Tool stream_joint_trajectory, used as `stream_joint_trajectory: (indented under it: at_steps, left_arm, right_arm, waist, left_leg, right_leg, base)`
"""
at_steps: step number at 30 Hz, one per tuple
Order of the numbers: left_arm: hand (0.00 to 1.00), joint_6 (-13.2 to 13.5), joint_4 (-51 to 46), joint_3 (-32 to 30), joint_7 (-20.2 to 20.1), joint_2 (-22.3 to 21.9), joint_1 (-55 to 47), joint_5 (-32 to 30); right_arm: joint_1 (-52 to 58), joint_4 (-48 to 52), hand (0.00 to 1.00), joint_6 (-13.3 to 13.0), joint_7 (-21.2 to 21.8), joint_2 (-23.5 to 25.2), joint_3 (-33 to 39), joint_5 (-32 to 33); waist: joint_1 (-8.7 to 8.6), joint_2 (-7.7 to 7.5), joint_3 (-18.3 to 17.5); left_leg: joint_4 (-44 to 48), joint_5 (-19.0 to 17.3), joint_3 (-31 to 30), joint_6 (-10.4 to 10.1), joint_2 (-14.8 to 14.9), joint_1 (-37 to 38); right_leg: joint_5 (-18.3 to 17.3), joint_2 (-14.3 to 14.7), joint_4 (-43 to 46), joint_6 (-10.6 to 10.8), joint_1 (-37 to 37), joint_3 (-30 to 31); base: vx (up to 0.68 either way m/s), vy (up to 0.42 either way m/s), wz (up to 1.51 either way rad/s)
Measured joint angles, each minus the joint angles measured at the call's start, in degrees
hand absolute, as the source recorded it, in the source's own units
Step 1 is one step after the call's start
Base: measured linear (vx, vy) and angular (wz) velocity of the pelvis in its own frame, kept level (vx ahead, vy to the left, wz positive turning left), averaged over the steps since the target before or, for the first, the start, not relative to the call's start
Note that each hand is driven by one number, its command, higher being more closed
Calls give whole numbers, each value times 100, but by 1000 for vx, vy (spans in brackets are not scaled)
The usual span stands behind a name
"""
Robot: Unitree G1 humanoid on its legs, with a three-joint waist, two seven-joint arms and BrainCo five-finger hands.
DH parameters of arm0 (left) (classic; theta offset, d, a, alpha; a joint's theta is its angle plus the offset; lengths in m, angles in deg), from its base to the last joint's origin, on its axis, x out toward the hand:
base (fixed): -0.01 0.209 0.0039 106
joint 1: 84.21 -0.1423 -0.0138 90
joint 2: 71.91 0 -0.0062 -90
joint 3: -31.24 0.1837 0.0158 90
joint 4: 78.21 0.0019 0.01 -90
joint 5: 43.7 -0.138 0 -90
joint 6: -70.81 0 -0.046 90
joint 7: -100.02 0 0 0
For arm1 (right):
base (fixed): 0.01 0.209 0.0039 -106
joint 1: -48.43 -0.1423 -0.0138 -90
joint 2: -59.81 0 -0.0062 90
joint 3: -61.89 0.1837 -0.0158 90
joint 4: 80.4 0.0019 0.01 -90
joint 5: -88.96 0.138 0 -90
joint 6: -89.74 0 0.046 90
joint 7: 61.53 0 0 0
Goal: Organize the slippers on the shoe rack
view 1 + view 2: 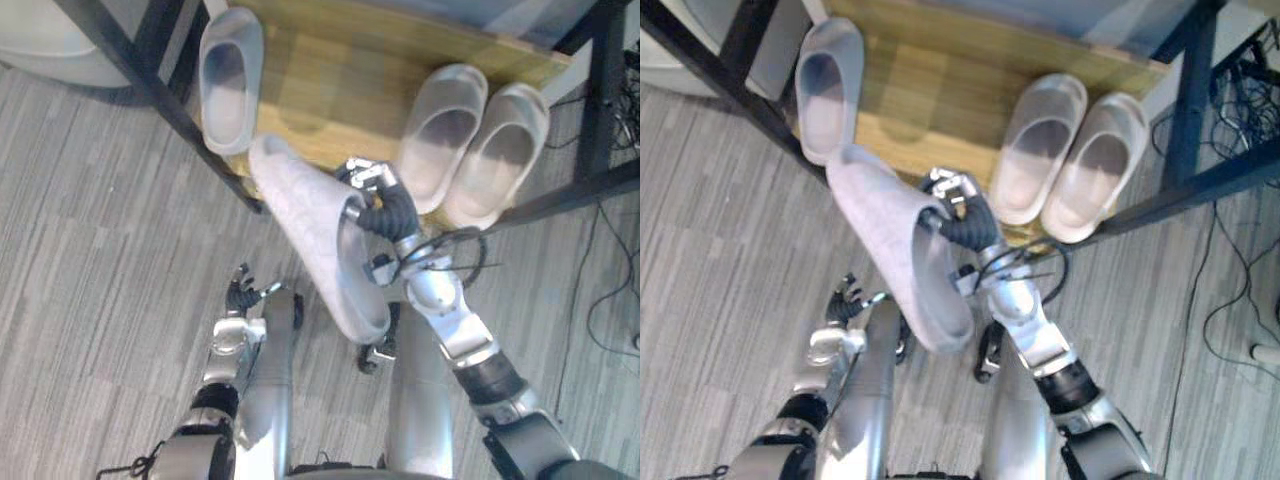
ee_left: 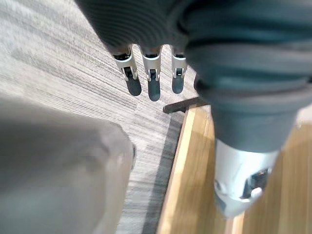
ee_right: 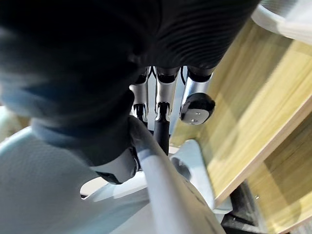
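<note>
A long grey slipper [image 1: 310, 240] hangs tilted in the air in front of the shoe rack, toe end near the shelf edge. My right hand [image 1: 385, 205] is shut on its rim; in the right wrist view the fingers [image 3: 161, 112] pinch the slipper's edge [image 3: 151, 170]. On the wooden shelf [image 1: 330, 90] lies one matching grey slipper [image 1: 230, 75] at the left, and a paler pair [image 1: 445, 135] [image 1: 505, 150] side by side at the right. My left hand [image 1: 240, 295] hangs low over the floor, fingers [image 2: 148, 73] straight and holding nothing.
Black frame bars of the rack run diagonally at the left [image 1: 150, 80] and right [image 1: 600, 100]. The shelf's middle, between the single slipper and the pair, is bare wood. Grey striped floor [image 1: 90, 250] spreads in front.
</note>
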Motion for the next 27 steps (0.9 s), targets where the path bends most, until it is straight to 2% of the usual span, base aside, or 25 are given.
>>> stream_joint_trajectory:
  at_steps: [7, 10, 15, 25, 26, 27]
  left_arm:
    - [0, -39, 7, -136, 159, 197, 120, 221]
    - [0, -217, 443, -120, 266, 286, -69, 227]
    - [0, -306, 682, 203, 450, 282, -409, 393]
    - [0, -270, 706, 426, 474, 315, -458, 676]
    - [0, -263, 712, 434, 475, 315, -459, 678]
    - [0, -254, 776, 480, 490, 316, -484, 688]
  right_arm:
    - [-1530, -1086, 100, 277, -697, -41, 606, -229]
    - [-2107, -1640, 100, 380, -956, -62, 638, -232]
    - [-2692, -2682, 100, 570, -1193, -31, 850, -229]
    - [-3765, -4166, 100, 659, -1418, 117, 1274, -227]
    - [-3816, -4257, 0, 669, -1454, 114, 1317, -227]
    - [-3841, -4392, 0, 671, -1524, 121, 1344, -227]
  waist:
    - [88, 0, -2]
    - [127, -2, -3]
    - [282, 0, -5]
    - [359, 49, -141]
    - [363, 52, -157]
    - [371, 54, -315]
  left_leg:
    - [263, 8, 3, -21, 56, -528]
    - [323, 8, 21, -20, 73, -724]
    - [389, 9, 21, -23, 93, -881]
    - [437, 28, 39, -58, 162, -1105]
    - [436, 30, 36, -61, 163, -1119]
    - [435, 37, 34, -75, 164, -1239]
  right_leg:
    - [-92, -51, 285, -78, -437, -79]
    - [-113, -58, 358, -85, -641, -74]
    - [-146, -62, 445, -111, -776, -83]
    - [-154, -42, 509, -167, -1000, -101]
    - [-154, -42, 510, -169, -1013, -104]
    - [-147, -42, 512, -182, -1129, -107]
  base:
    - [13, -29, 8]
    - [12, -14, 2]
    - [4, -11, 2]
    - [0, 0, 0]
    - [0, 0, 0]
    - [0, 0, 0]
